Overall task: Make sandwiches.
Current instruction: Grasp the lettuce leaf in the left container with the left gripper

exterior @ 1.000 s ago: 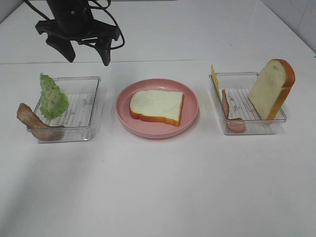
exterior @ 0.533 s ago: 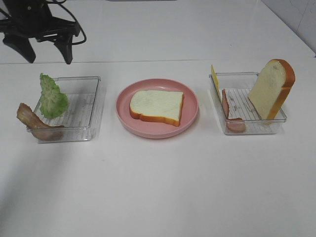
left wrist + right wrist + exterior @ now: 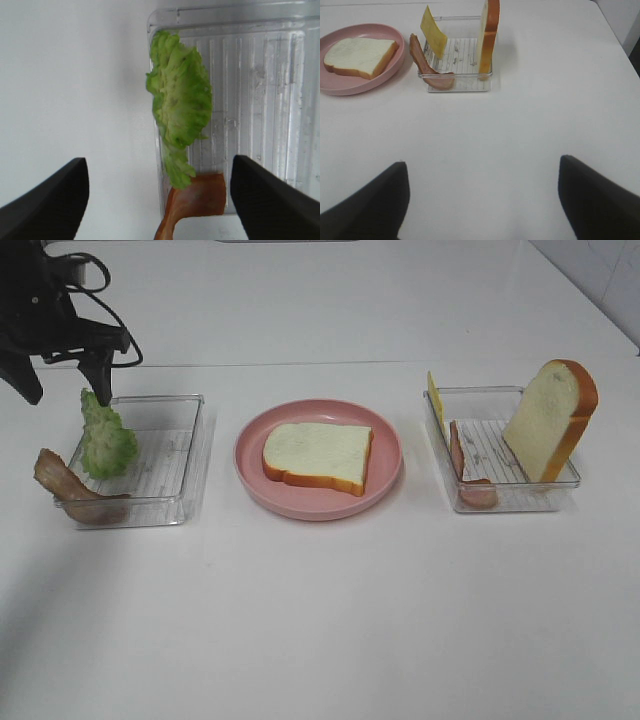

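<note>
Only one slice is down, and the lettuce looks next

One bread slice (image 3: 318,456) lies flat in the middle of the pink plate (image 3: 252,480), so it can be the bottom of the sandwich. Nothing is on top of it yet. The other parts wait in two clear trays, one on each side of the plate. In the left tray (image 3: 170,455) the lettuce leaf (image 3: 106,435) stands up against the side wall, and a meat strip (image 3: 68,490) hangs over the edge below it. Standing up like that, the leaf looks easy to pinch. In the right tray (image 3: 488,452) the second bread slice (image 3: 550,420) leans upright, with the cheese square (image 3: 436,398) and a second meat strip (image 3: 458,452) at the other wall. The left tool (image 3: 66,388) hangs over the lettuce with its two fingers wide apart and nothing in them, so I think it is getting ready to take the leaf. The right tool (image 3: 480,200) is spread wide too, holds nothing, and waits over the bare worktop (image 3: 320,620), away from its tray
</note>
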You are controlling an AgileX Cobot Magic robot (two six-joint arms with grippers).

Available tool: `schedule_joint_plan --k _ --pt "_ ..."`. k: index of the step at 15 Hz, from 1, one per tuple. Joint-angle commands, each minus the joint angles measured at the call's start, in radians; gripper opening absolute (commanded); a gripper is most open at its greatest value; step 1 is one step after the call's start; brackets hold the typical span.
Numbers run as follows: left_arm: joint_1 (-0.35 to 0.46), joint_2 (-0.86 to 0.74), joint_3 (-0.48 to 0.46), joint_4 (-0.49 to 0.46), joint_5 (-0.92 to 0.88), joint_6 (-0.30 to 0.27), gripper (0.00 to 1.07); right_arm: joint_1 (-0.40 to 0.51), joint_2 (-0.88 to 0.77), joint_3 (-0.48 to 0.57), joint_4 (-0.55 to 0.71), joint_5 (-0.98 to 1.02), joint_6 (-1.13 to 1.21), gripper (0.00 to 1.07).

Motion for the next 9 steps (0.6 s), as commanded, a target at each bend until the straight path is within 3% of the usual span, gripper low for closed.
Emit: schedule_joint_plan --k 1,6,8,9 --pt "0.000 0.048 0.006 -0.013 0.000 0.008 0.74 -0.006 -0.015 0.003 0.001 -0.011 -0.006 0.78" --pt "0.000 0.069 0.005 -0.028 -0.001 0.008 0.51 -0.006 -0.015 0.003 0.001 -0.011 -0.006 0.78" --pt "0.000 0.069 0.005 -0.028 -0.001 0.008 0.39 -0.006 -0.015 0.003 0.001 -0.011 -0.006 0.78" --pt "0.000 0.069 0.005 -0.028 0.000 0.008 0.28 -0.006 -0.015 0.003 0.001 -0.011 -0.006 0.78"
